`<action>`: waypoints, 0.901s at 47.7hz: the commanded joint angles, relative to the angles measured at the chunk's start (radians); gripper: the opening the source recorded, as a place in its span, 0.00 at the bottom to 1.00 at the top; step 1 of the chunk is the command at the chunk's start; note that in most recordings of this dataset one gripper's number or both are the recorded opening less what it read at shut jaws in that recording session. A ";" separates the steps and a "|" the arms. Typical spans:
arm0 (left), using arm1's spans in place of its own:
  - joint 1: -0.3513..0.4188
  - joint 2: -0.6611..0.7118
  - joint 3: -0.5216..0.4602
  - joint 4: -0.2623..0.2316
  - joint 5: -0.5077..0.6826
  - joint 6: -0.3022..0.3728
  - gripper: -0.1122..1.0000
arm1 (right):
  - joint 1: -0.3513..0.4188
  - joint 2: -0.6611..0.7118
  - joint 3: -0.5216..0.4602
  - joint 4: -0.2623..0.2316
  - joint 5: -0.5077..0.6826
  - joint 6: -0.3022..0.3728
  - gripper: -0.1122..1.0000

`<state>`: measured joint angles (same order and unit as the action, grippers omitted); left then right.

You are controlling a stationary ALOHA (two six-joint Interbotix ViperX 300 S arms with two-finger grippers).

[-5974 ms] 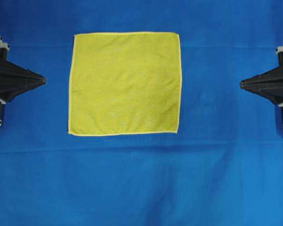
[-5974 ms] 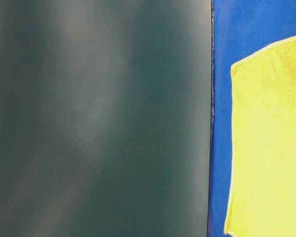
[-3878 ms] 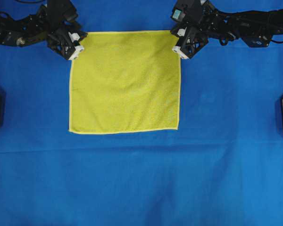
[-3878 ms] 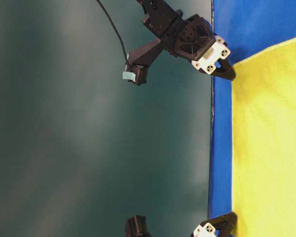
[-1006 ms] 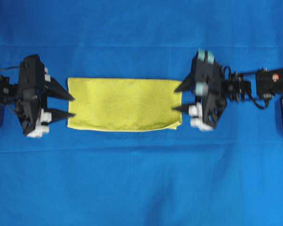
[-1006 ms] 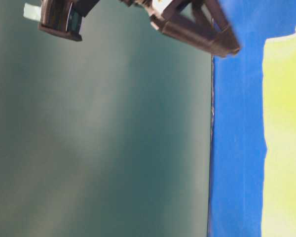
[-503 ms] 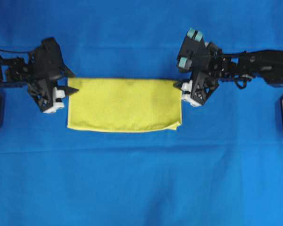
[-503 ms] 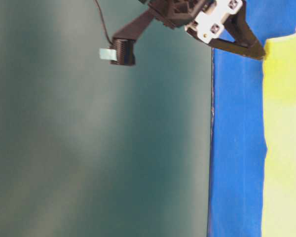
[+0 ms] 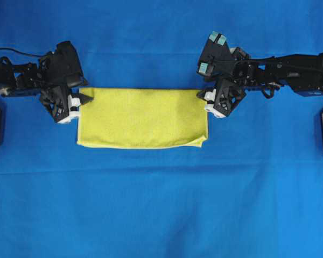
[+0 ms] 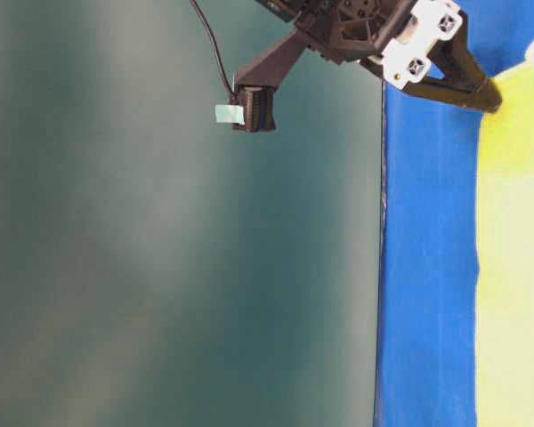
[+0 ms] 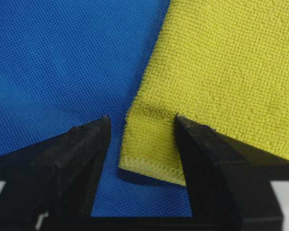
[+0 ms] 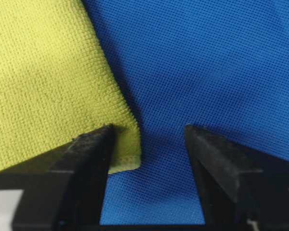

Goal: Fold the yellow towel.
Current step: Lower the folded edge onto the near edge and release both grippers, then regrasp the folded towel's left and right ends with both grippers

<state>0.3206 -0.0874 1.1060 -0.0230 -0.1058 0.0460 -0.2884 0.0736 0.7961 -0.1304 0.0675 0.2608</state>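
One yellow towel [image 9: 142, 118] lay half-folded on blue cloth [image 9: 161, 204], long axis running left-right. Left gripper [image 9: 79, 100] straddled towel's far-left corner, jaws spread; right gripper [image 9: 205, 98] straddled far-right corner, jaws spread. Arms equally near.

a robot lab bench: a plain blue cloth [image 9: 161, 204] covers the whole work surface, two black cabled arms reach in from either side, and a blank grey-green backdrop [image 10: 160, 267] stands behind.
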 commanded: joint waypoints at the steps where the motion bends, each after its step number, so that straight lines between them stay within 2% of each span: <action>1: 0.003 -0.006 -0.014 -0.002 0.018 0.003 0.52 | 0.006 -0.009 -0.011 -0.005 -0.008 -0.005 0.61; 4: -0.006 -0.005 -0.017 -0.002 0.037 0.005 0.41 | 0.017 -0.011 -0.012 -0.011 -0.008 -0.005 0.51; 10: -0.031 0.000 -0.021 -0.002 0.055 0.005 0.16 | 0.038 -0.011 -0.011 -0.014 -0.008 -0.005 0.19; 12: -0.034 0.002 -0.021 -0.002 0.055 0.003 0.12 | 0.040 -0.009 -0.009 -0.014 -0.008 -0.002 0.11; 27: -0.038 -0.021 -0.029 -0.002 0.078 -0.005 0.12 | 0.051 -0.014 -0.014 0.002 0.006 0.009 0.10; 35: -0.041 -0.123 -0.061 -0.002 0.213 -0.009 0.12 | 0.052 -0.067 -0.029 0.003 0.071 0.011 0.10; 43: -0.069 -0.267 -0.106 -0.002 0.359 -0.014 0.12 | 0.052 -0.183 -0.044 0.002 0.158 0.009 0.10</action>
<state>0.2669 -0.2853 1.0324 -0.0245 0.2056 0.0337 -0.2362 -0.0414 0.7747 -0.1289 0.1979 0.2684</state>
